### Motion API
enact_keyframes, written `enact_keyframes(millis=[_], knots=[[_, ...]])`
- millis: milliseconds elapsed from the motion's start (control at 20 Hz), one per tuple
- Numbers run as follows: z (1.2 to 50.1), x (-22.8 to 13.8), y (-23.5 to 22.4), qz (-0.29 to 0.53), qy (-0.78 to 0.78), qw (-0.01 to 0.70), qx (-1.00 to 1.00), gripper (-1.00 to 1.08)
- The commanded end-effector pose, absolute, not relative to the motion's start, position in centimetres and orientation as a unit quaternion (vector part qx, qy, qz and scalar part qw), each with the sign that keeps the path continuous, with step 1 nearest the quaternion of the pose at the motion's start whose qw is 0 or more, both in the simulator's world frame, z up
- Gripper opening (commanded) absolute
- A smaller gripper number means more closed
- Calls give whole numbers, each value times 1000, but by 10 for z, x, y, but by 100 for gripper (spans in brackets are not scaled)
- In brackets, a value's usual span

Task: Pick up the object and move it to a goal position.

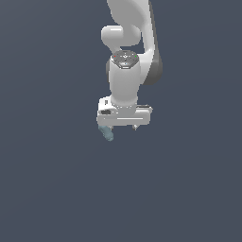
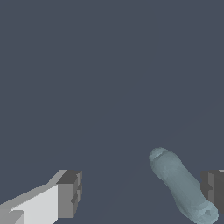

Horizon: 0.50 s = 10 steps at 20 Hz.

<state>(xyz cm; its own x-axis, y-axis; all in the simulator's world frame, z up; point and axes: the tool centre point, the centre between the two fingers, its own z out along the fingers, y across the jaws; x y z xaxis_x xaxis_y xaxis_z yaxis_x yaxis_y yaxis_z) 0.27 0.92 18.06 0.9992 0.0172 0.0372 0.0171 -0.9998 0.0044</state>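
The object (image 1: 107, 133) is sitting just below centre of the exterior view, a small pale teal capsule poking out under the exterior view's left end of the white gripper (image 1: 124, 126). In the wrist view the object (image 2: 181, 186) is lying in the lower right of the frame, tilted, close beside one dark fingertip (image 2: 213, 191) at the right edge, while the other fingertip (image 2: 70, 194) is sitting far off at lower left. You are looking at a hand spread wide with nothing clamped: the capsule is between the fingers but well off to one side, and you cannot tell whether it is actually touching the near pad.

Progress, as a judgement: the approach is still under way, the grasp is not yet made, and the lift and carry are all still ahead. No goal marker is showing in either view, so you cannot tell where the carry is heading.

Room: the dark grey surface (image 1: 56, 189) is filling both frames with no edge, wall or other item showing, so you are getting free space on every side of the capsule. The one thing you are likely wanting to watch is the off-centre pinch, because closing from here is probably going to shove the capsule sideways or roll it before both pads are seating on it
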Motion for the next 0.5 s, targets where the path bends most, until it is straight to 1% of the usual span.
enact_keyframes(millis=[0, 200, 450], knots=[[181, 3, 9, 19, 9, 2, 1000, 68], [182, 2, 6, 19, 8, 1, 1000, 68], [191, 8, -12, 29, -8, -1, 1000, 68]])
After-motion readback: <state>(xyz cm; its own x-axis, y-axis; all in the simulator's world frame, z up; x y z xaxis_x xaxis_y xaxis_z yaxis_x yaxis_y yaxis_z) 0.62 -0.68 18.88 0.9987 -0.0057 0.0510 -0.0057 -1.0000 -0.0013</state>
